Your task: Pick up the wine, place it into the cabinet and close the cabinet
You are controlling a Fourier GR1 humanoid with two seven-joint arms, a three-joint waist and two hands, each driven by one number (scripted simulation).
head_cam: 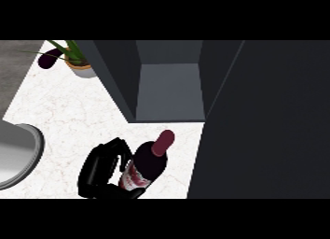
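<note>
While the left hand point(104, 169) curls its black fingers round the wine point(146, 163), the bottle is held tilted above the white tabletop point(65, 116), just in front of the cabinet point(169, 88). So the grab looks done. The cabinet is open, with its big dark door point(271, 121) swung out right beside the wine. Lifting the bottle inside and shutting the door are still to do. No right hand shows.
</note>
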